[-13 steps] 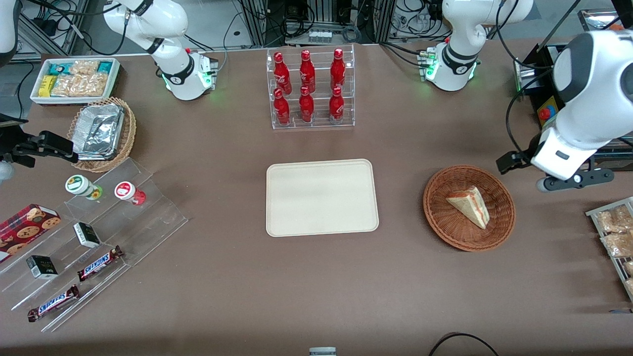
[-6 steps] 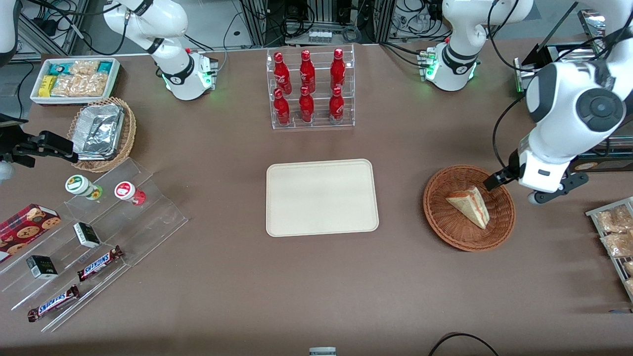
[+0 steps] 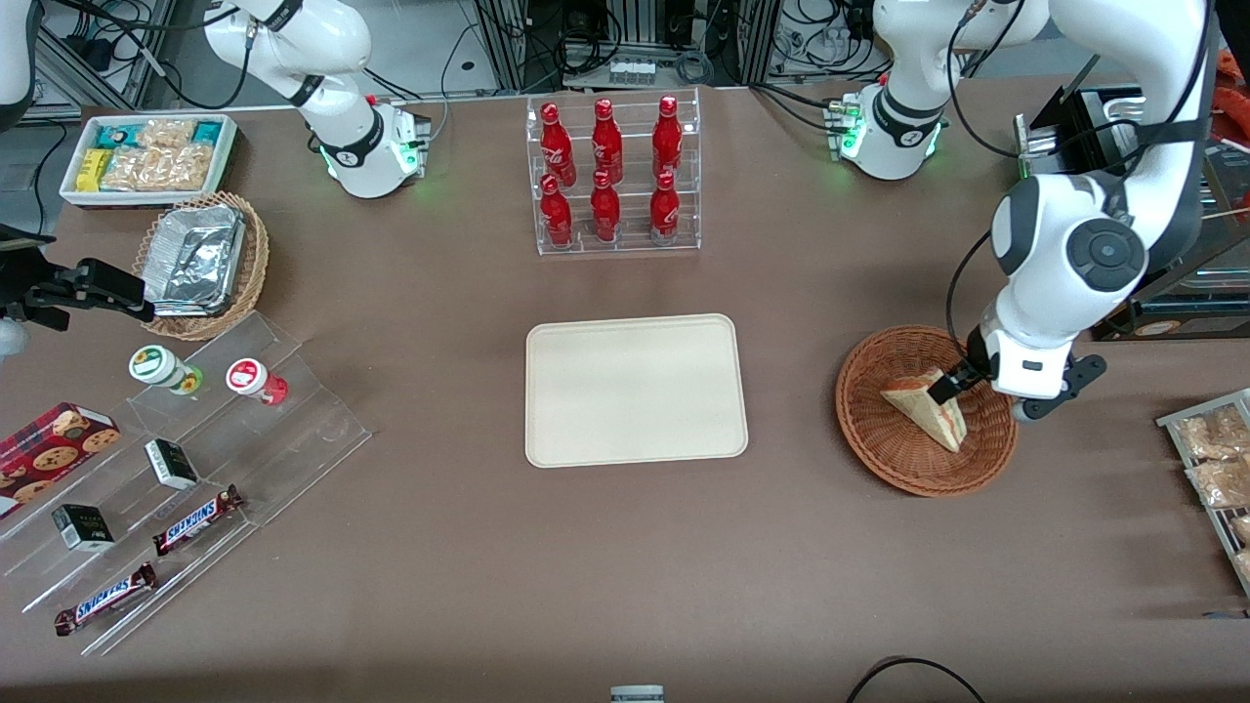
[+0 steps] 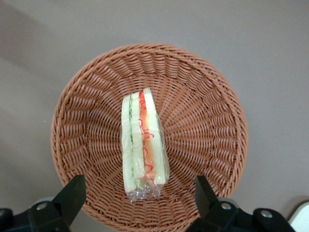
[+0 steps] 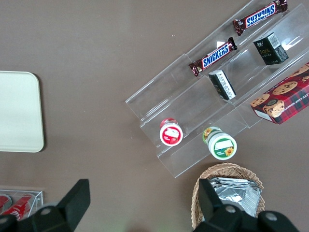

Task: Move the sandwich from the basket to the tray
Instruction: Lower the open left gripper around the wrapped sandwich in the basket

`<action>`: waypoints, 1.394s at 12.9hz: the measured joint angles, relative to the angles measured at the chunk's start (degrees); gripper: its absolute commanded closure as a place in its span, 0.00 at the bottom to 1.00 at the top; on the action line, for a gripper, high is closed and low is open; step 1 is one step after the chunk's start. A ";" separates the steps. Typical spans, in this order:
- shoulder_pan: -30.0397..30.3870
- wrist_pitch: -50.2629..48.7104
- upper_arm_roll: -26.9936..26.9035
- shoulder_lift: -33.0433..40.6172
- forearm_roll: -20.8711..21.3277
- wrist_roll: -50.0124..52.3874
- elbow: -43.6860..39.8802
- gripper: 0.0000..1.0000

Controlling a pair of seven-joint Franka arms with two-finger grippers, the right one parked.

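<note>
We see the gripper (image 4: 137, 200) hanging above the basket (image 3: 884, 444), its fingers (image 4: 71, 195) spread wide on either side of the sandwich (image 3: 926, 408) and holding nothing. The sandwich lies inside the basket with its cut edge facing up. How close the fingertips are to it we cannot quite tell. The tray (image 3: 635, 389) sits well apart, toward the parked arm's end.

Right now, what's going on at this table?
The left arm's gripper hangs over the round reddish-brown wicker basket, jaws open, one on each side of the clear-wrapped triangular white-bread sandwich, which lies in the basket, not yet gripped. The flat cream-beige rectangular tray sits bare, beside the basket toward the parked arm's end.
</note>
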State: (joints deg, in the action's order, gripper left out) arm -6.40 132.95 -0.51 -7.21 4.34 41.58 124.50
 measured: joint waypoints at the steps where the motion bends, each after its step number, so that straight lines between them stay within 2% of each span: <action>1: 0.00 0.92 0.00 -0.44 0.00 0.56 0.72 0.00; 13: -0.20 6.53 0.46 -5.43 0.00 2.95 2.67 0.01; 14: -0.20 7.64 0.46 -6.12 0.00 2.97 2.97 0.06; 15: -0.20 8.33 0.46 -6.73 0.00 3.00 3.12 0.19; 17: -0.20 8.99 0.46 -7.24 -0.01 3.99 3.16 0.64; 18: -0.20 9.09 0.46 -7.22 -0.01 5.24 3.15 0.75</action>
State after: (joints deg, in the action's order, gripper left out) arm -6.60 142.04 -0.05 -14.43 4.34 46.82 127.66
